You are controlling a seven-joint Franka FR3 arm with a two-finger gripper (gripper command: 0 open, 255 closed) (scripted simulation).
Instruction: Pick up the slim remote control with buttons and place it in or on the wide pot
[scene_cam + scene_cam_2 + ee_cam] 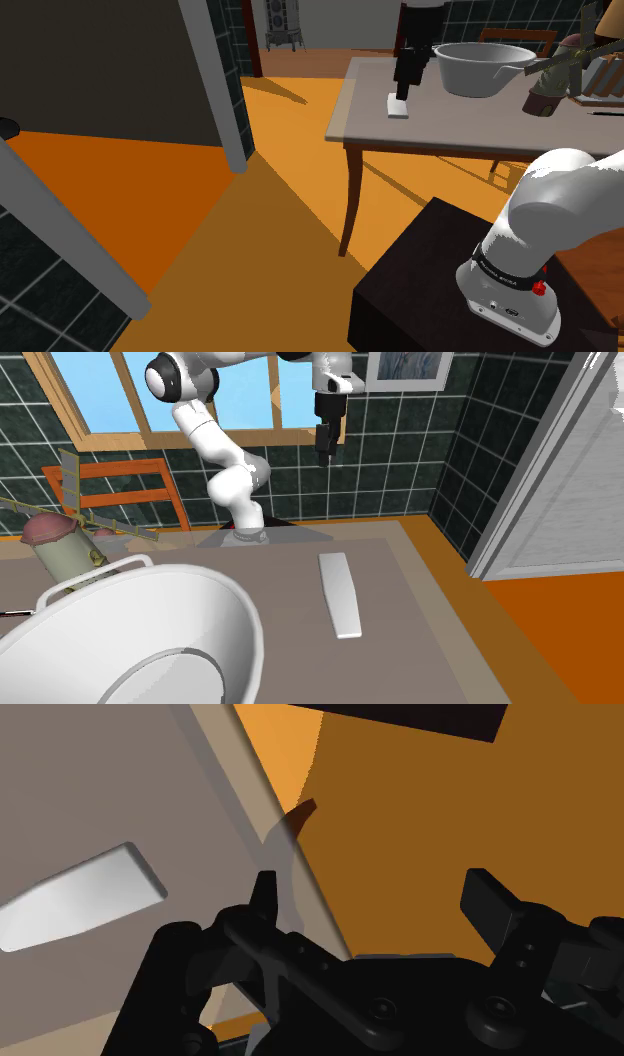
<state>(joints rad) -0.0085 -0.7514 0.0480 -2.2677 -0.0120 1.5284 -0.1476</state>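
Observation:
The slim remote (pixel 399 105) is a plain white bar lying flat near the table's edge, also seen in the second exterior view (pixel 340 593) and the wrist view (pixel 75 899). The wide pot (pixel 483 68) is a white bowl-shaped vessel with a handle, standing on the same table (pixel 130 637). My black gripper (pixel 404 90) hangs open well above the table's edge (pixel 323 458), nothing between its fingers. In the wrist view the gripper (pixel 375 899) looks down past the table's edge at the orange floor, and the remote lies off to the side, beyond one finger (pixel 264 894).
The grey table (pixel 370 110) also carries a pink-topped model with long thin arms (pixel 545 90) beside the pot (pixel 65 547), and a rack (pixel 600 80) at the far end. A wooden chair (pixel 120 487) stands behind it. A grey door frame (pixel 215 80) rises over the orange floor.

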